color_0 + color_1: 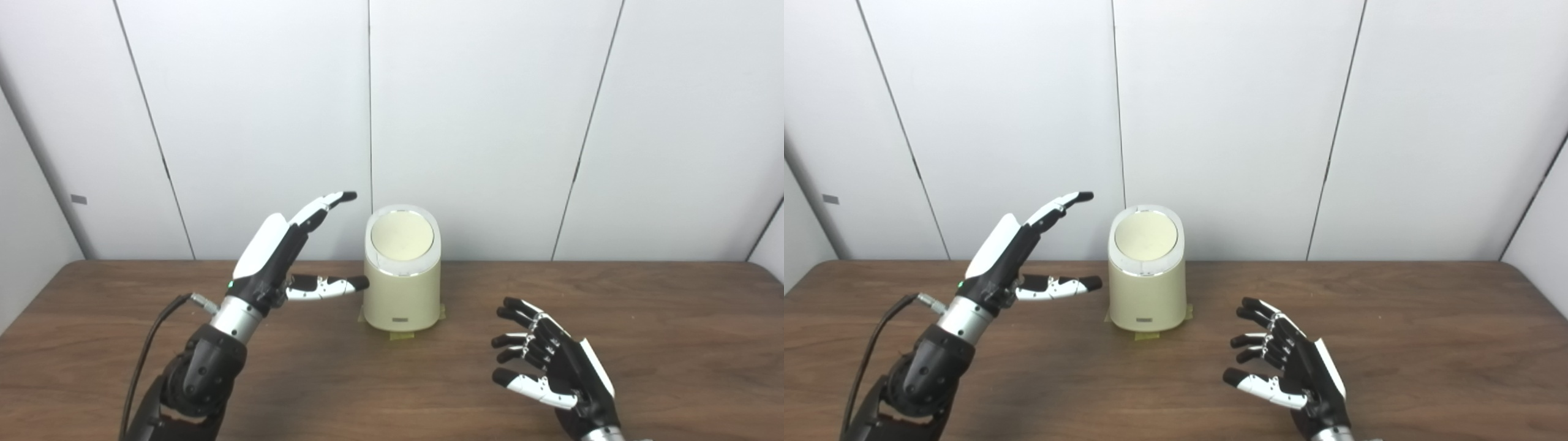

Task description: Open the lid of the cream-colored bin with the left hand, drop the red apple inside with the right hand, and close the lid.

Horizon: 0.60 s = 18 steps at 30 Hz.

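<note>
The cream-colored bin [402, 288] stands upright at the back middle of the brown table [674, 343]. Its round lid [402, 236] is closed and tilts toward me. My left hand [288, 251] is open and raised just left of the bin, fingers stretched toward the lid's height, thumb tip close to the bin's side. My right hand [548, 361] is open and empty, low over the table to the right front of the bin. No red apple is in view. The bin [1146, 282] and both hands also show in the right eye view.
Yellow tape [401, 334] marks the bin's spot under its base. A black cable [147, 349] runs along my left forearm. White wall panels [490, 122] stand right behind the table's far edge.
</note>
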Each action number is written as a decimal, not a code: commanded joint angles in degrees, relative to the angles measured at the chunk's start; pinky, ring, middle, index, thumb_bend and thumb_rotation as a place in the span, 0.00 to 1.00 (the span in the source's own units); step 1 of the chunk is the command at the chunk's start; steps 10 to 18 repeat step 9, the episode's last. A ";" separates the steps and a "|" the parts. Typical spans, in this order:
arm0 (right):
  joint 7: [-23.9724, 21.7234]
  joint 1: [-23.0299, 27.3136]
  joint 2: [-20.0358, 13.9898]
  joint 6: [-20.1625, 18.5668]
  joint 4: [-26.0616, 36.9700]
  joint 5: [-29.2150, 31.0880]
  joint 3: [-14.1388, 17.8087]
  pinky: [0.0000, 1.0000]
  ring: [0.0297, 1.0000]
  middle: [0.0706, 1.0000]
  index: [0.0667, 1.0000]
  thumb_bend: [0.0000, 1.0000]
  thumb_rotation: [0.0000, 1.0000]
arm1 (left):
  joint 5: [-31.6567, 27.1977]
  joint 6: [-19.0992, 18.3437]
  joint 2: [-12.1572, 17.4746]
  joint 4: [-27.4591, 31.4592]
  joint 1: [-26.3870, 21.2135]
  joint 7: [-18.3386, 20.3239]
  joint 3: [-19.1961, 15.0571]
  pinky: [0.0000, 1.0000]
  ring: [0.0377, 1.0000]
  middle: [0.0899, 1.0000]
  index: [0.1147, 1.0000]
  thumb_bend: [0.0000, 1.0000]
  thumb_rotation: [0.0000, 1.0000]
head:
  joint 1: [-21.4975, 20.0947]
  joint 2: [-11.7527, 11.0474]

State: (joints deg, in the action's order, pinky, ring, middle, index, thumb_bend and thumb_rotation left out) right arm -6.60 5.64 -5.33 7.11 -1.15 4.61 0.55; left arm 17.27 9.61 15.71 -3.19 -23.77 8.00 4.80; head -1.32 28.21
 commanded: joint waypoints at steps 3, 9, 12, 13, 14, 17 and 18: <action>-0.15 1.35 -1.03 0.86 2.20 -0.35 0.28 0.50 0.59 0.77 0.78 0.81 0.27 | -9.26 -1.17 -1.69 1.38 2.54 1.23 -2.64 0.63 0.79 0.85 0.85 0.78 0.28 | 0.24 0.35; 0.07 1.18 -1.15 0.43 2.98 0.11 0.60 0.50 0.59 0.77 0.79 0.82 0.27 | -14.73 -1.53 -3.39 0.92 7.81 1.79 -4.19 0.54 0.60 0.66 0.79 0.80 0.32 | 0.47 1.12; 0.07 1.18 -1.15 0.43 2.98 0.11 0.60 0.50 0.59 0.77 0.79 0.82 0.27 | -14.73 -1.53 -3.39 0.92 7.81 1.79 -4.19 0.54 0.60 0.66 0.79 0.80 0.32 | 0.47 1.12; 0.07 1.18 -1.15 0.43 2.98 0.11 0.60 0.50 0.59 0.77 0.79 0.82 0.27 | -14.73 -1.53 -3.39 0.92 7.81 1.79 -4.19 0.54 0.60 0.66 0.79 0.80 0.32 | 0.47 1.12; 0.07 1.18 -1.15 0.43 2.98 0.11 0.60 0.50 0.59 0.77 0.79 0.82 0.27 | -14.73 -1.53 -3.39 0.92 7.81 1.79 -4.19 0.54 0.60 0.66 0.79 0.80 0.32 | 0.47 1.12; 0.07 1.18 -1.15 0.43 2.98 0.11 0.60 0.50 0.59 0.77 0.79 0.82 0.27 | -14.73 -1.53 -3.39 0.92 7.81 1.79 -4.19 0.54 0.60 0.66 0.79 0.80 0.32 | 0.47 1.12; 0.07 1.18 -1.15 0.43 2.98 0.11 0.60 0.50 0.59 0.77 0.79 0.82 0.27 | -14.73 -1.53 -3.39 0.92 7.81 1.79 -4.19 0.54 0.60 0.66 0.79 0.80 0.32 | 0.47 1.12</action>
